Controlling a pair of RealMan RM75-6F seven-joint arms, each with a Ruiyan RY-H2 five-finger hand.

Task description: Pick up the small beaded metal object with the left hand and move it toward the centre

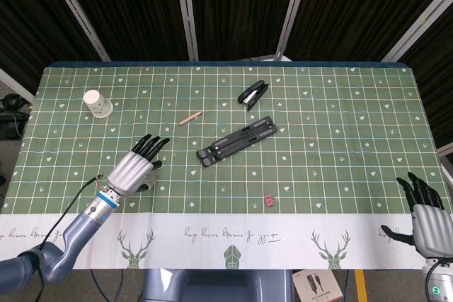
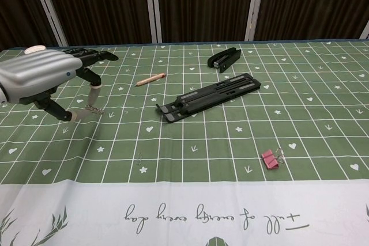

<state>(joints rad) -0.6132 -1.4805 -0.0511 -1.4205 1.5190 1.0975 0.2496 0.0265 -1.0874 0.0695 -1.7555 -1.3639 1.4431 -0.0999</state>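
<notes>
The left hand is seen raised over the green tablecloth, at about 8 o'clock from the black folding stand. A small beaded metal chain is pinched between the thumb and a finger tip, with the remaining dark fingers extended toward 1 o'clock; the chain hangs just above the cloth, and contact with the cloth cannot be determined. In the head view the chain is hidden beneath the hand.

The right hand is located over the table's near right corner, fingers spread and nothing held.

Other items noted on the cloth: a paper cup at the far left, at 11 o'clock from the left hand; a wooden pencil stub at 10 o'clock from the stand; a black stapler at 12 o'clock from the stand; a pink binder clip at 5 o'clock from the stand, near the white border.
</notes>
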